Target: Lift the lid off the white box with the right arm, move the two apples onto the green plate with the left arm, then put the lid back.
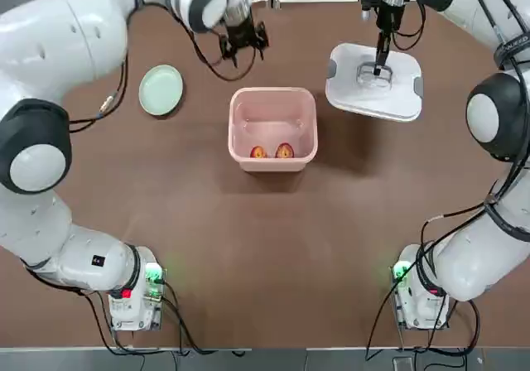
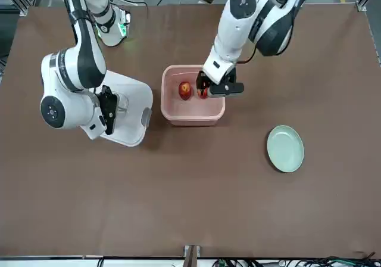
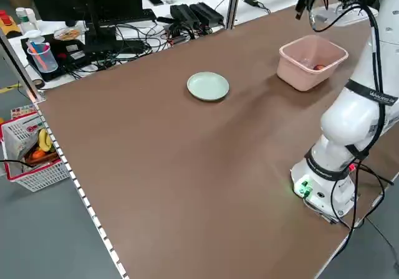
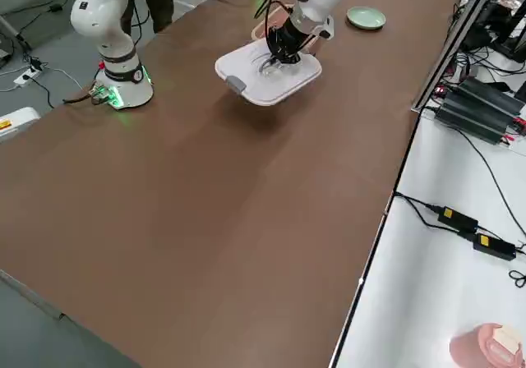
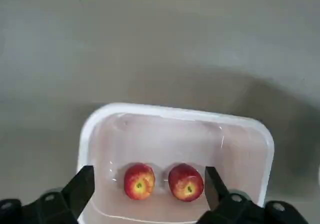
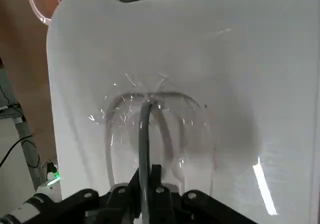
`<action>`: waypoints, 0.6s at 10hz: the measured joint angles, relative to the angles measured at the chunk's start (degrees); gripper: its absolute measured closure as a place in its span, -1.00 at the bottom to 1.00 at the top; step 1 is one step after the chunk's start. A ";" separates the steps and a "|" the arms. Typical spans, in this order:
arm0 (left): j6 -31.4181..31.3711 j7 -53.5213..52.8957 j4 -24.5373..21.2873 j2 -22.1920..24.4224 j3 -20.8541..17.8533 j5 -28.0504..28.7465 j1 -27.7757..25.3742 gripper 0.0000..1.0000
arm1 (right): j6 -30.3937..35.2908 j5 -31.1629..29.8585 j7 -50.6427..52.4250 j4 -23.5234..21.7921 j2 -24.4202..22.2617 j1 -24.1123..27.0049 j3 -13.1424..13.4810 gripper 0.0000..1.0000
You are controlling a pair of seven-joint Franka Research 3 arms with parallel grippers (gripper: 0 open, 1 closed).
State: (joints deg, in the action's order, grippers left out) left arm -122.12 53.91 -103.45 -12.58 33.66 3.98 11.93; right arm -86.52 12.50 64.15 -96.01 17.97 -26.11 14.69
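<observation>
Before you, operator, listed by size: the brown table, carrying everything below. The left arm, white with grey-banded joints, reaches from its base across the table's left side to the far edge of the tub. The right arm, of the same build, reaches up the table's right side. The white box, an open rounded-square tub with pale pink walls, stands uncovered near the table's middle. The lid, white with grey side clips, is held tilted above the table to the right of the tub and apart from it. The green plate, pale mint with a raised rim, sits on the table to the left of the tub, well apart from it, with nothing on it. The left gripper hovers over the open tub, its fingers spread wide on either side of the fruit below and touching neither piece. The right gripper is pinched together on the lid's loop handle. The two apples, red with yellow patches, rest side by side on the tub floor against one wall.
</observation>
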 joint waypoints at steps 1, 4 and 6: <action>-1.47 3.84 -2.59 0.01 0.08 2.76 1.81 -0.92 | 0.37 0.04 0.49 0.00 0.00 0.05 0.08 0.86; -11.28 9.30 -12.32 0.08 0.28 5.52 5.69 -0.89 | 0.76 0.08 3.22 -0.01 0.00 0.53 1.00 0.86; -14.52 11.19 -16.24 0.02 0.28 8.14 6.31 -0.86 | 1.48 0.09 4.17 -0.02 0.00 1.49 1.35 0.86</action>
State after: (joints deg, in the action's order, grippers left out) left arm -136.64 65.09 -119.69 -12.57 33.94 12.12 18.24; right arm -85.03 12.60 68.32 -96.03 17.97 -24.63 16.04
